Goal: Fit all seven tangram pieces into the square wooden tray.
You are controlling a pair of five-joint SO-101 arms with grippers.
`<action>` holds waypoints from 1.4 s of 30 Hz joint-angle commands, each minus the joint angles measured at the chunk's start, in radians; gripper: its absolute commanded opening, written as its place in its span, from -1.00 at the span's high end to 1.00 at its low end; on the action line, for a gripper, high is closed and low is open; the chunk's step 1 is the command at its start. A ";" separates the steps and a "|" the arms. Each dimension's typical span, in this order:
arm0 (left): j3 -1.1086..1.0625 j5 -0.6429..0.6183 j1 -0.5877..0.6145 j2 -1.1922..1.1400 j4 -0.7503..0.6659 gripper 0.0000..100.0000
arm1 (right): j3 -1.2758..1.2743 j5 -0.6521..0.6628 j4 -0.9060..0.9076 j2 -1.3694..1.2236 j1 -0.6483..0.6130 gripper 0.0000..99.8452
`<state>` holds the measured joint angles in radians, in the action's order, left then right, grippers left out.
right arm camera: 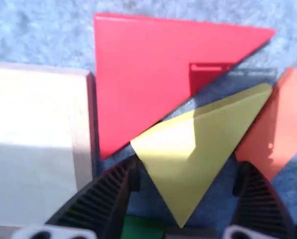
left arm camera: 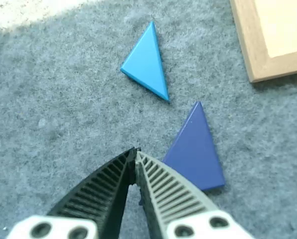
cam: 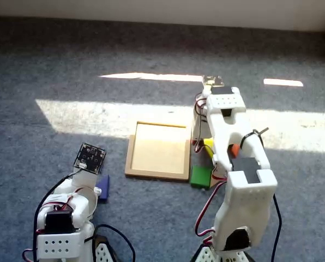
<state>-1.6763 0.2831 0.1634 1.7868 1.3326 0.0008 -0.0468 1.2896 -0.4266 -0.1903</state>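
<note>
Two arms stand at a grey carpeted tabletop (cam: 53, 65), where seven coloured tangram pieces lie outside one square wooden tray (cam: 131, 158).

The left jaws are pressed together, tips down toward the carpet. Just beside those tips, on the tray's side, one dark blue triangle (left arm camera: 194, 149) lies flat. Farther ahead of the tips, apart from it, lies one light blue triangle (left arm camera: 146, 62). A corner of the tray sits beyond both, off to the same side.

The right jaws are spread wide. One yellow triangle (right arm camera: 198, 144) lies between them, one of its corners aimed back toward the wrist; whether either jaw touches it cannot be told. Behind the tips, closer to the wrist, is one green piece (cam: 200, 176), just beside a corner of the tray. One orange piece (right arm camera: 275, 134) lies against the yellow triangle, by the jaw farther from the tray. Ahead of the tips lies one large red triangle (right arm camera: 148, 74), with one straight edge running along the tray's rim on the side of the jaw nearer the tray.
</note>
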 commanded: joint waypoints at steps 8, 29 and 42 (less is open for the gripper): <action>-0.021 0.009 0.010 0.028 0.005 0.99 | 0.021 -0.077 -0.114 -0.001 -0.077 0.42; -0.021 0.009 0.010 0.028 0.005 0.99 | 0.025 -0.232 -0.076 -0.001 -0.035 0.19; -0.021 0.009 0.010 0.028 0.005 0.99 | 0.016 0.319 -0.065 -0.001 0.102 0.44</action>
<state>-1.6763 0.2831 0.1634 1.7868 1.3326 0.0008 0.1358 1.2098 -0.4465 -0.1350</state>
